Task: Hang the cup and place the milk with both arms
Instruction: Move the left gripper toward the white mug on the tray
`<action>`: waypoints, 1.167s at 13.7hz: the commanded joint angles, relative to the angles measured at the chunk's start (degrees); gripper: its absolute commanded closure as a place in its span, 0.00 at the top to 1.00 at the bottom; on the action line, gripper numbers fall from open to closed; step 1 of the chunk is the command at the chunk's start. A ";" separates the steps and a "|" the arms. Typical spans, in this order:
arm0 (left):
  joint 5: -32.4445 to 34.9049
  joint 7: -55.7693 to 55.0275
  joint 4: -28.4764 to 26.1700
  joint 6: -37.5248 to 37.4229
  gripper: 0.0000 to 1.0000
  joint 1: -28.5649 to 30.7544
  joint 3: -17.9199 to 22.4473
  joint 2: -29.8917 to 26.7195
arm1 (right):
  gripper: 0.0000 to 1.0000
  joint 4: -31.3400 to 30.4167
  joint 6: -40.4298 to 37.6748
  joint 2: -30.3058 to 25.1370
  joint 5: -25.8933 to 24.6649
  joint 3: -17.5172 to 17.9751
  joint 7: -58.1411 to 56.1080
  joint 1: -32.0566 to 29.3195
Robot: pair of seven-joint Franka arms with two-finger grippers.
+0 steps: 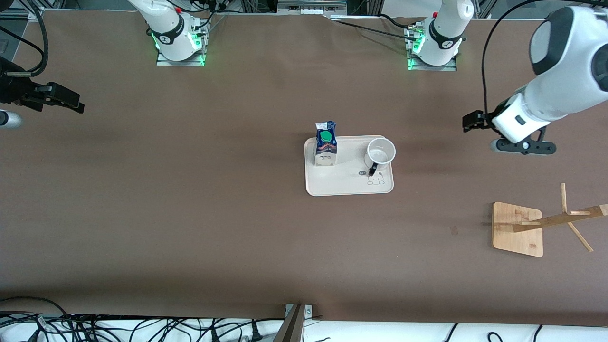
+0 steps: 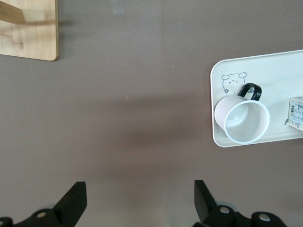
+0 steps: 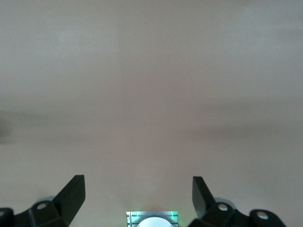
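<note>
The cup (image 1: 380,152) stands upright on a cream tray (image 1: 349,186) in the middle of the table, its black handle turned toward the front camera. The milk (image 1: 326,145) stands on the same tray, at the end toward the right arm. My left gripper (image 1: 471,121) hangs open over bare table toward the left arm's end, apart from the tray. The left wrist view shows its open gripper (image 2: 139,198) with nothing in it, the cup (image 2: 242,120) and the tray (image 2: 284,66) off to one side. My right gripper (image 1: 64,99) is open over bare table at the right arm's end, and the right wrist view shows the gripper (image 3: 138,194) empty.
A wooden cup rack (image 1: 517,229) with a pole and pegs stands toward the left arm's end, nearer the front camera than the tray; its base (image 2: 28,33) shows in the left wrist view. The right arm's base (image 3: 151,220) shows in its wrist view. Cables lie along the front edge.
</note>
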 commanded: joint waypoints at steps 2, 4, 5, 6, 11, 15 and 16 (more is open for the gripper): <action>0.13 -3.58 -4.11 3.43 1.00 0.25 -2.30 -1.83 | 1.00 -0.19 -0.50 -0.34 0.03 0.10 -0.82 -0.39; 0.13 -4.91 -5.25 4.40 1.00 0.25 -3.71 -1.48 | 1.00 -0.19 -0.50 -0.34 0.03 0.10 -0.82 -0.39; -0.04 -4.92 -6.39 5.36 1.00 0.34 -3.97 -1.22 | 1.00 -0.19 -0.50 -0.34 0.03 0.01 -0.82 -0.39; -0.39 -5.00 -8.49 7.80 1.00 0.34 -4.41 -1.30 | 1.00 -0.19 -0.50 -0.34 0.03 0.01 -0.82 -0.39; -2.15 -5.18 -13.43 14.68 1.00 0.07 -5.47 -0.95 | 1.00 -0.19 -0.50 -0.34 0.03 0.01 -0.82 -0.39; -2.68 -10.00 -14.66 18.97 1.00 -1.07 -8.71 1.77 | 1.00 -0.19 -0.50 -0.34 0.03 0.01 -0.82 -0.39; -2.68 -10.71 -14.75 20.03 1.00 -1.07 -9.33 2.91 | 1.00 -0.19 -0.50 -0.34 0.03 0.01 -0.82 -0.39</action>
